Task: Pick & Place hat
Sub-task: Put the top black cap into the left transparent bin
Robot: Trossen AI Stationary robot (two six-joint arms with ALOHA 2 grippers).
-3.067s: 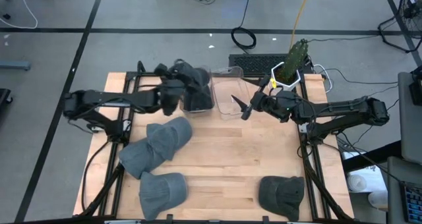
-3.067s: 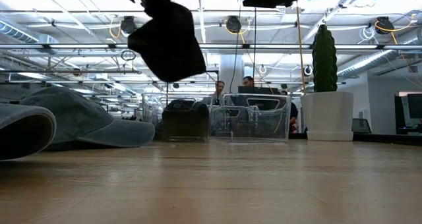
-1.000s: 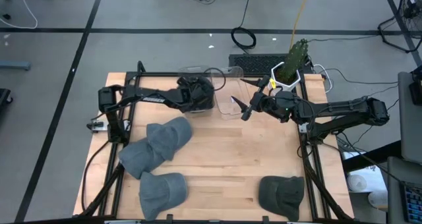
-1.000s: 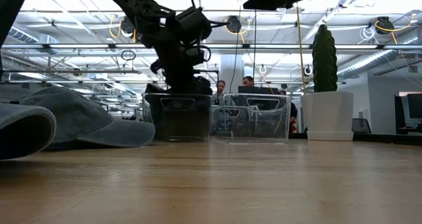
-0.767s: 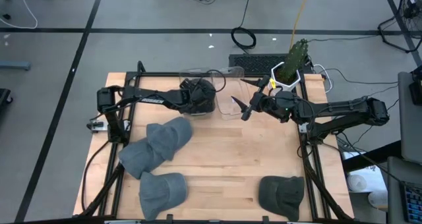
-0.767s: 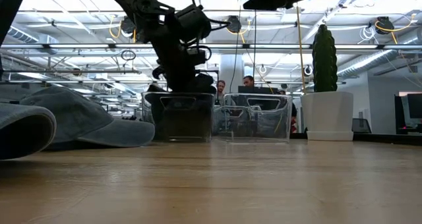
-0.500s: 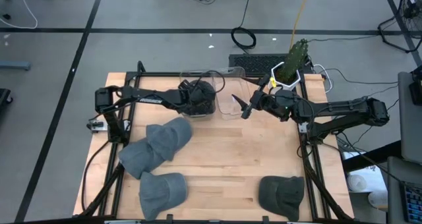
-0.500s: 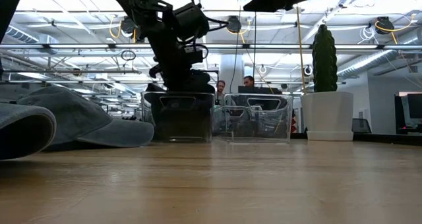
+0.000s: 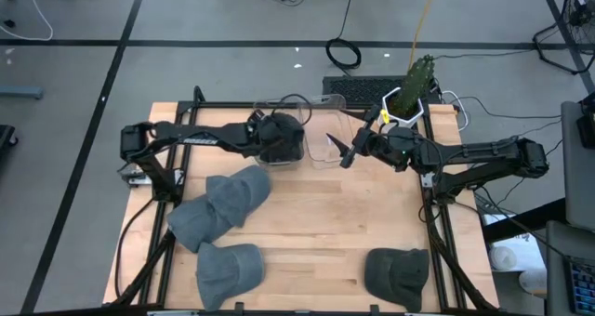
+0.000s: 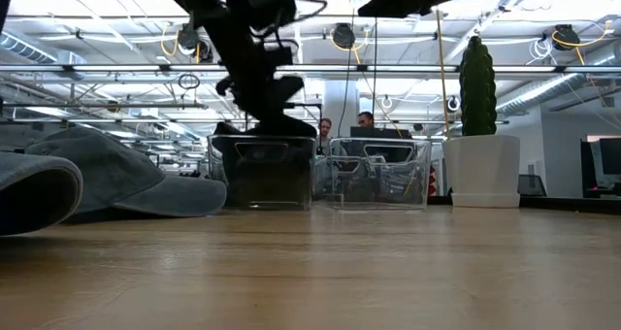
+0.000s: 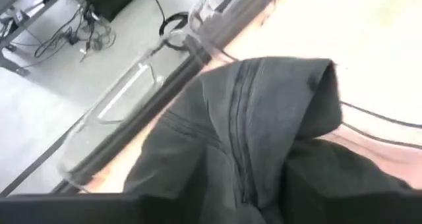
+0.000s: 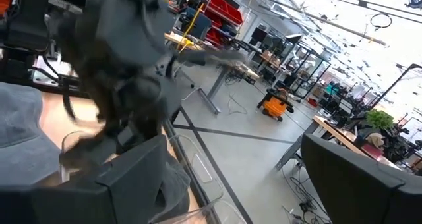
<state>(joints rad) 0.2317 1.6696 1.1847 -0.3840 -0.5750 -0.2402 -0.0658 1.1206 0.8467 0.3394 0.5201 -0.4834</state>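
Observation:
A dark grey hat (image 9: 283,140) lies crumpled inside the left clear bin (image 9: 279,106) at the table's far middle; the left wrist view shows its folded crown (image 11: 264,138) against the bin's wall. My left gripper (image 9: 265,130) hovers open just above that bin's rim (image 10: 262,141) and holds nothing. My right gripper (image 9: 344,153) stands open and level above the neighbouring clear bin (image 9: 325,123), its two fingers (image 12: 132,178) wide apart with nothing between them.
Several more hats lie on the wooden table: two overlapping grey ones (image 9: 223,204) at left, one (image 9: 228,271) at the near edge, a darker one (image 9: 398,274) near right. A potted cactus (image 9: 414,88) stands at the far right corner. People sit in the room behind (image 10: 364,121).
My left gripper has lowered the dark hat into the left bin and opened to let go of it. The hat stays in the bin. My right arm has kept still.

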